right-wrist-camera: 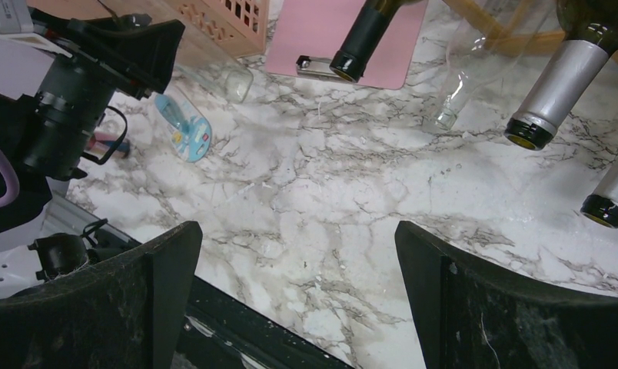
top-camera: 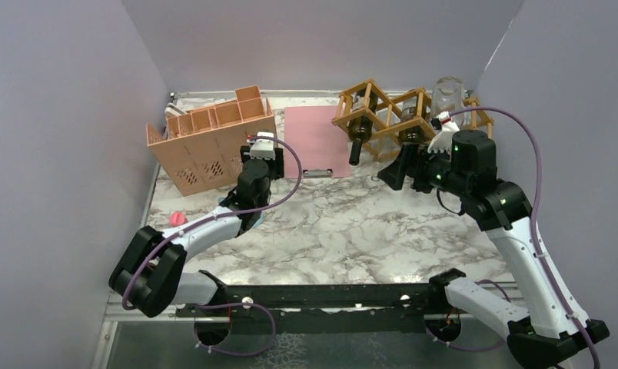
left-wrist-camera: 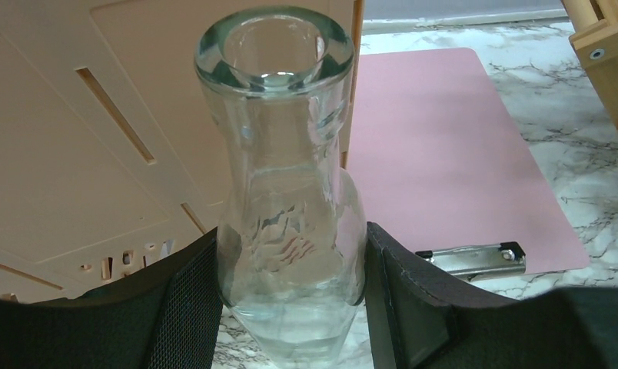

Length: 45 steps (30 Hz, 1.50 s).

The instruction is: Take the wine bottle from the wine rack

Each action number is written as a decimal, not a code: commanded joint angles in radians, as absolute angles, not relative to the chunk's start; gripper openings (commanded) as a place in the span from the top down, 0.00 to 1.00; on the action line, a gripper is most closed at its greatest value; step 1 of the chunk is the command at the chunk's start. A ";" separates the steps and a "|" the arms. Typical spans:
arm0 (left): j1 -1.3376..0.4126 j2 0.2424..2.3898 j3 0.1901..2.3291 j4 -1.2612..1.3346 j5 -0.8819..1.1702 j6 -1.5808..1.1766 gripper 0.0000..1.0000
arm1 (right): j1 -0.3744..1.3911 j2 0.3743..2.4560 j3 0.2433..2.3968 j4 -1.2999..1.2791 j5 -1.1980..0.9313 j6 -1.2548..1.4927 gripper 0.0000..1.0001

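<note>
Rack (top-camera: 387,115) sits at the far right of the worktop (top-camera: 344,231). Wine bottles lie in its cells with necks poking out toward the arms, and none is out yet. Right fingers (right-wrist-camera: 490,307) stand wide open and empty, high over the marble, just short of the necks. Left fingers (left-wrist-camera: 187,307) are closed on a clear glass bottle (left-wrist-camera: 287,192), upright beside the pink box (top-camera: 206,146). Risks, as judged: necks crowd the right wrist view, namely a foil-necked bottle (right-wrist-camera: 556,88), a second foil neck (right-wrist-camera: 613,192) at the frame edge, and a dark bottle (right-wrist-camera: 363,34) over the clipboard (right-wrist-camera: 306,38). Fingers this wide, going for one, may nudge a neighbour and roll it loose. The rack looks light, so a pull along a neck may drag the whole lattice instead of freeing the bottle. Once the heavy base clears its cell, a neck-only hold could let it pivot and drop on the marble. A faint clear neck (right-wrist-camera: 452,104) between them is easily clipped. The left hold is on smooth glass, so a slip is possible.
</note>
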State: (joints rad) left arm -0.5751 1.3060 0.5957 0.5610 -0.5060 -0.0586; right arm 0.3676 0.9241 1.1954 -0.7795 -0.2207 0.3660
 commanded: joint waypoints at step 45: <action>-0.579 0.848 0.929 0.230 -0.042 -0.115 0.01 | 0.374 0.950 1.195 -0.870 -0.085 0.487 0.00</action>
